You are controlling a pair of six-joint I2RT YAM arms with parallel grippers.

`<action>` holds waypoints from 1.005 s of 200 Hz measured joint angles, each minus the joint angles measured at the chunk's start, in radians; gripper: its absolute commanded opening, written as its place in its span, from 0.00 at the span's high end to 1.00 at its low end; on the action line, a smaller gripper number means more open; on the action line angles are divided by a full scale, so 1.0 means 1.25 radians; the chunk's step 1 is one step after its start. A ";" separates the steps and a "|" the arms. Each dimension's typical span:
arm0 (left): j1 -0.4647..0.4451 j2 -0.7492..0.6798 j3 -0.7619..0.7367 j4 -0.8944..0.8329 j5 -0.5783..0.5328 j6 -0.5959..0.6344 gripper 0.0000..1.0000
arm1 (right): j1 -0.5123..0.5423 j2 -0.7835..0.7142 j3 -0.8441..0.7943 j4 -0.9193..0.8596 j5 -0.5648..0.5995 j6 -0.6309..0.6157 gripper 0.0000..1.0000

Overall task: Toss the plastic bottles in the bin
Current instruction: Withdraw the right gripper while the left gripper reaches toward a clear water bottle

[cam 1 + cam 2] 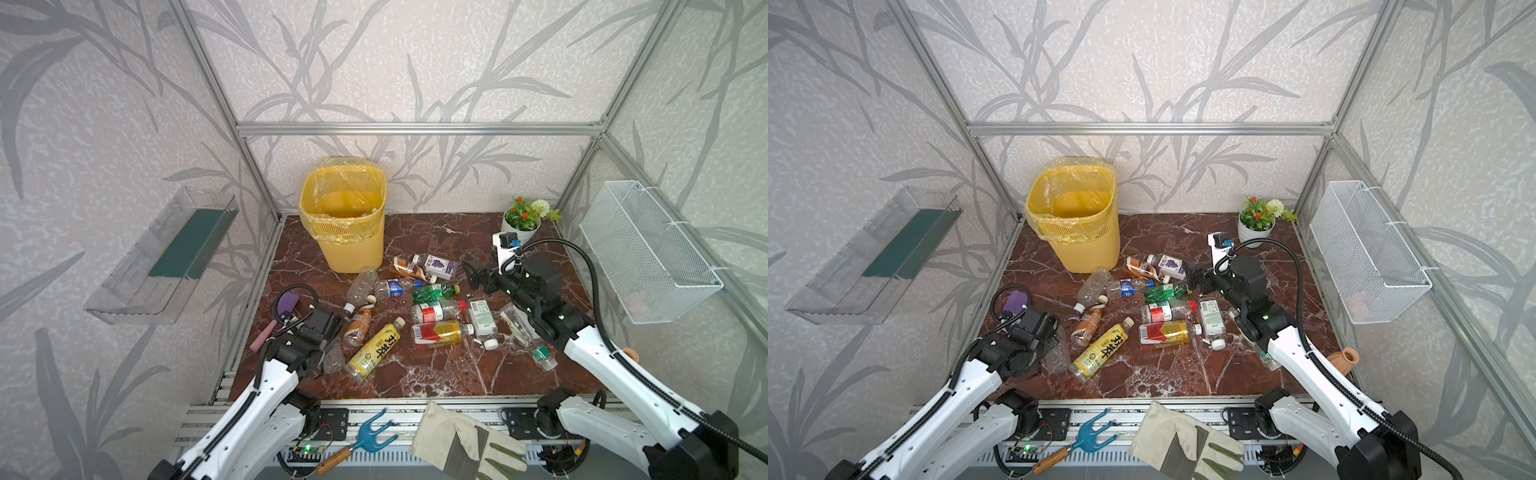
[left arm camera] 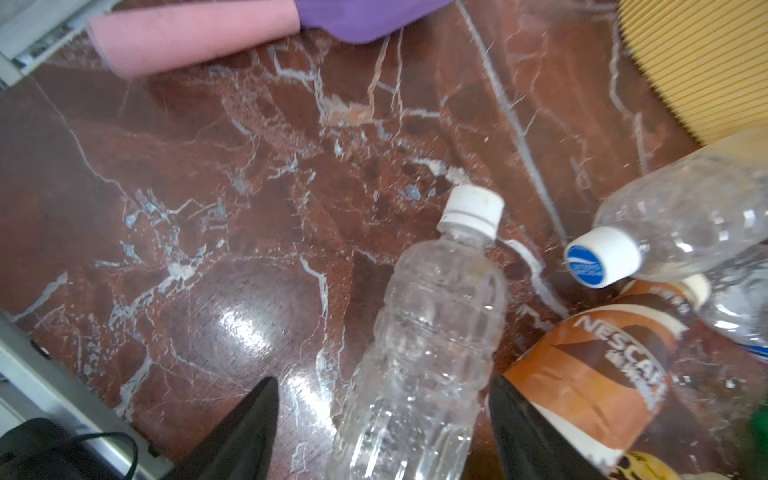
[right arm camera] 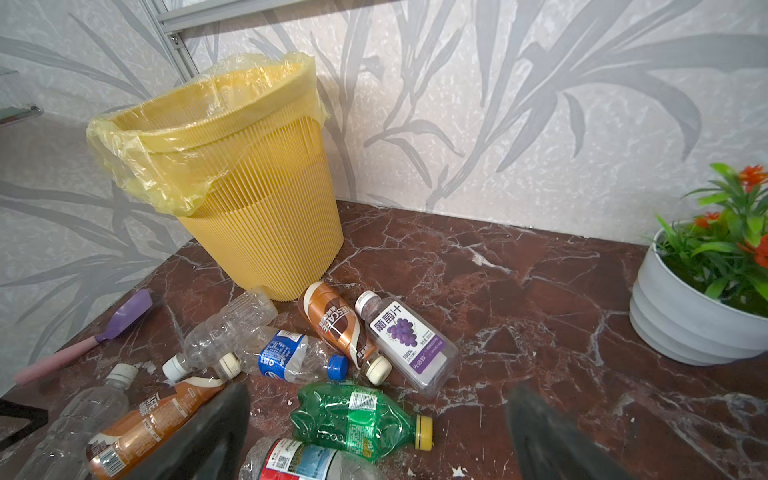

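Note:
The yellow bin (image 1: 353,253) (image 1: 1088,249) (image 3: 257,232) stands at the back left with its bag liner. Several plastic bottles lie in front of it, among them a yellow-label one (image 1: 376,347), a brown Nescafe one (image 2: 590,374) and a purple grape one (image 3: 409,336). My left gripper (image 2: 382,428) (image 1: 332,347) is low at the front left, open, its fingers either side of a clear unlabelled bottle (image 2: 424,345) (image 1: 1059,353); neither finger touches it. My right gripper (image 3: 382,436) (image 1: 471,274) hovers open above a crushed green bottle (image 3: 357,419) (image 1: 434,292).
A purple spatula (image 1: 286,305) with a pink handle lies beside the left arm. A potted plant (image 1: 521,220) stands at the back right. A wire basket (image 1: 648,253) and a clear tray (image 1: 166,257) hang on the side walls. A glove (image 1: 461,440) and a blue rake (image 1: 370,432) lie on the front rail.

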State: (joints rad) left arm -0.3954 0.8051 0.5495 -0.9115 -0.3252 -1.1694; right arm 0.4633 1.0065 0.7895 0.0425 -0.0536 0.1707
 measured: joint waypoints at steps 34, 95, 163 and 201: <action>-0.003 0.049 -0.017 0.052 0.034 0.005 0.24 | 0.000 0.011 0.000 -0.016 -0.006 0.013 0.05; -0.003 0.077 -0.032 0.119 0.049 0.054 0.21 | 0.000 0.020 0.000 -0.017 -0.009 0.037 0.04; -0.002 0.114 -0.057 0.166 0.049 0.095 0.21 | 0.000 0.039 0.000 -0.017 -0.026 0.055 0.04; 0.006 0.139 -0.057 0.193 0.050 0.125 0.21 | 0.000 0.042 0.000 -0.017 -0.034 0.066 0.04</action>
State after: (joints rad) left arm -0.3878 0.9794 0.4786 -0.6697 -0.2626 -1.0138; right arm 0.4633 1.0592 0.7895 0.0216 -0.0967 0.2527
